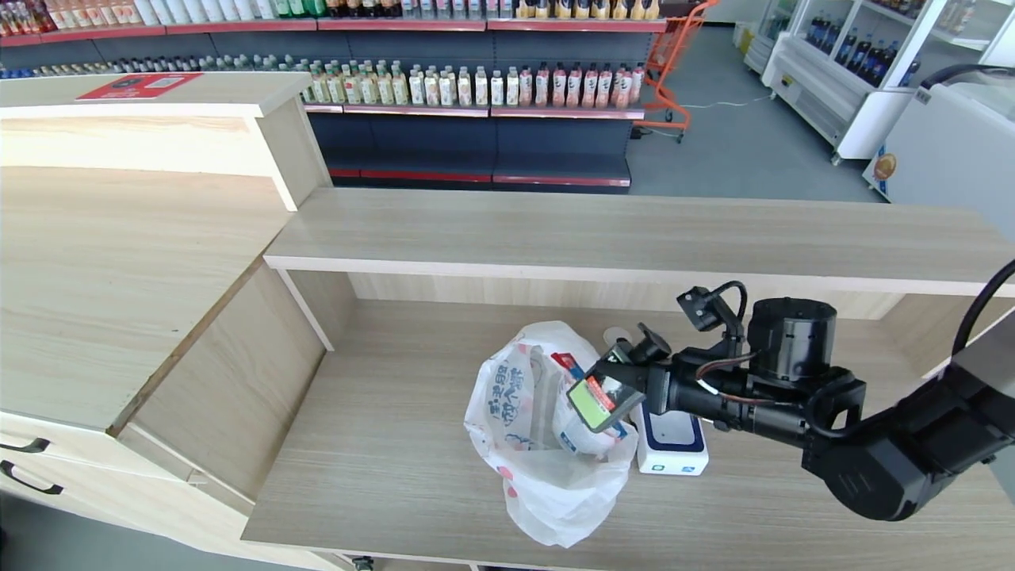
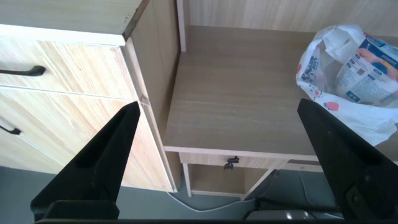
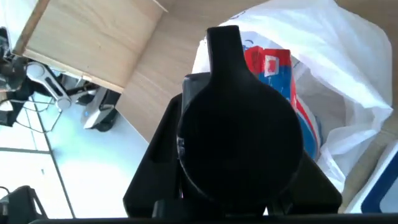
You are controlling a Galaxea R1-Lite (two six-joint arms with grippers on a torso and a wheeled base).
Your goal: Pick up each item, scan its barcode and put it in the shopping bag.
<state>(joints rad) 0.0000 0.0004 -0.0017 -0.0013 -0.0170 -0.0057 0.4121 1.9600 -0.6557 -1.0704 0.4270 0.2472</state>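
holding a green packet (image 1: 593, 403) in the right gripper (image 1: 620, 379), jaws drawn narrow on the packet's edge, green-and-red face tilted toward 7 o'clock in the head view. hanging just above the open mouth of the shopping bag (image 1: 547, 484), over the rim at the bag's 2 o'clock, not yet down inside. stretched in from 4 o'clock with the right arm, low over the lower counter (image 1: 373, 468).

standing slumped near the middle of that counter, white plastic with blue print and red dots, mouth gaping upward. already holding a blue-and-white packet (image 2: 367, 65), upright against the bag's wall.

just beside the bag at its 3 o'clock, a white scanner (image 1: 672, 448) with a dark blue top, partly covered by the right wrist. at the bag's 1 o'clock, a pale round disc (image 1: 612, 336), half hidden behind the gripper; cannot tell what kind of thing.

spread wide in the left gripper (image 2: 217, 106), nothing between the two dark fingers (image 2: 106, 155). hovering off the counter's front edge, well apart from the bag, near the drawer handles (image 2: 22, 71) of the wooden cabinet.

at 12 o'clock beyond the counter, shelves (image 1: 476, 86) of bottles; at 1 o'clock, an orange trolley (image 1: 674, 75).
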